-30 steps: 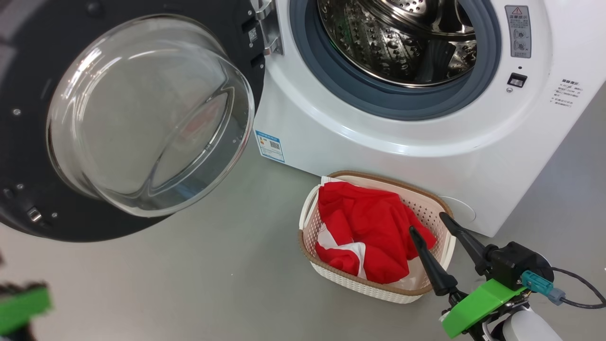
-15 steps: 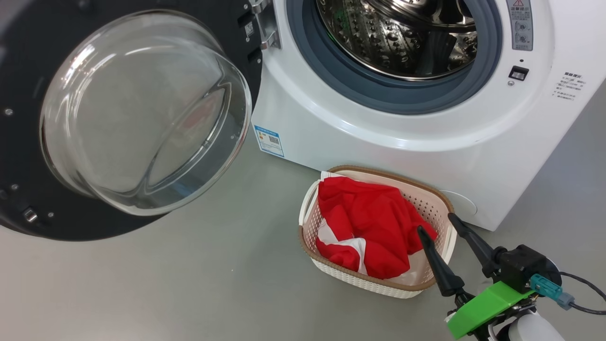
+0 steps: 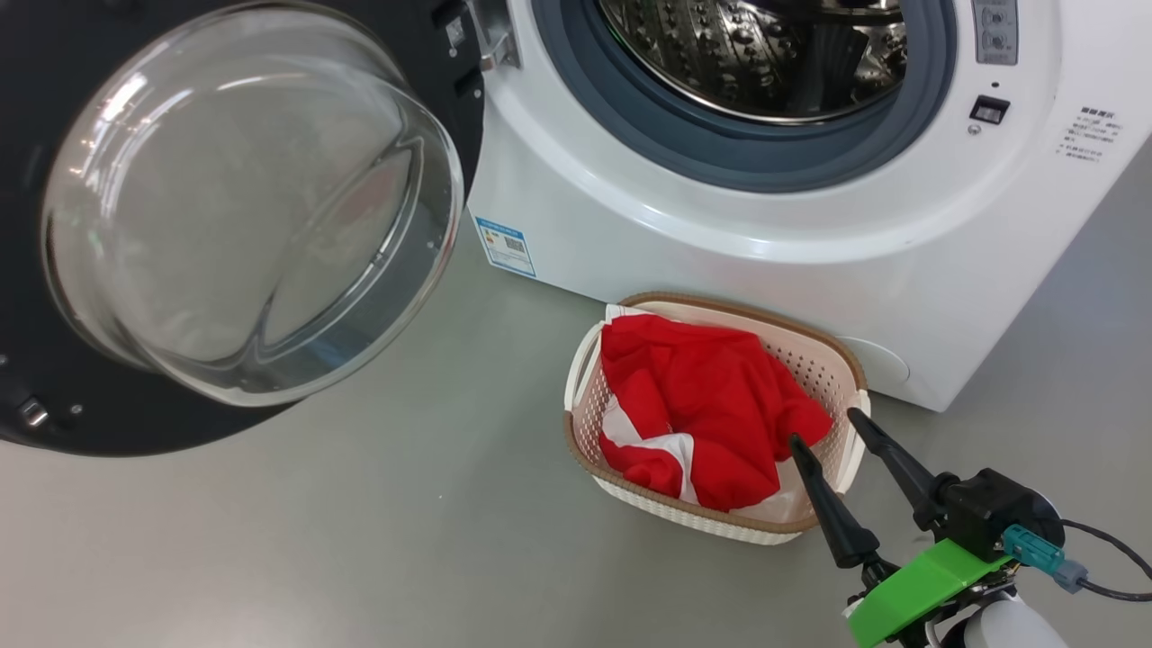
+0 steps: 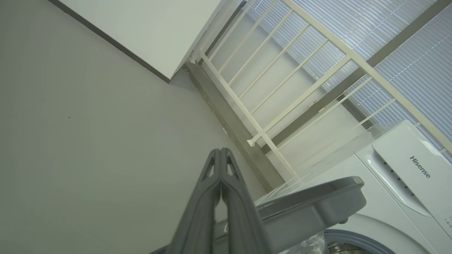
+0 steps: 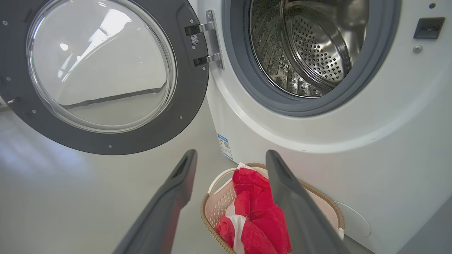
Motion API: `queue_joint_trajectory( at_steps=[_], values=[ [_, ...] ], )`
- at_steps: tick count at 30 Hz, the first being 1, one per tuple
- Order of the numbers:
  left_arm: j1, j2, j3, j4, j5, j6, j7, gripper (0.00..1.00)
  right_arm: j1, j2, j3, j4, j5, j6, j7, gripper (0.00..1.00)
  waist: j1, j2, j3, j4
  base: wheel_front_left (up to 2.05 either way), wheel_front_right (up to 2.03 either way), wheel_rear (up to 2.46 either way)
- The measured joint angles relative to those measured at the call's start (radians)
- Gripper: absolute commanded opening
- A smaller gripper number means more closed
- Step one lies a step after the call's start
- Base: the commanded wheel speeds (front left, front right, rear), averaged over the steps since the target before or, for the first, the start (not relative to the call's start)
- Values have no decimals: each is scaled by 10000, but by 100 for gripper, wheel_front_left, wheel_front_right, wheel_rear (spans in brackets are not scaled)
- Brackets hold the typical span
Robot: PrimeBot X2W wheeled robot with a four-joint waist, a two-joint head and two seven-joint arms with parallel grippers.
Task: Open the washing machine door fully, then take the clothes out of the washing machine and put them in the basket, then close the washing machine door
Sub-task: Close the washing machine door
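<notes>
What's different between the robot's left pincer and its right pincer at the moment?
The left pincer is shut, its fingers pressed together; the right pincer is open, its own fingers well apart. The left pincer points toward a white railing; the right pincer hovers by the basket of red clothes. Both hold nothing.
</notes>
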Motion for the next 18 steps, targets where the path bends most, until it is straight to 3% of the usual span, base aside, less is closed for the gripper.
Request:
queue_joint_trajectory(
  at_steps=[8,18],
  values=[
    [-379,136,-272,1335,-491,0,2015,0,-202,-272,105,2,0,0,0,100,0,0,388,-166,0,0,0],
    [-372,188,-236,1672,-999,0,2752,0,-390,-408,107,-6,-4,0,0,100,0,0,721,-372,0,0,0]
  ],
)
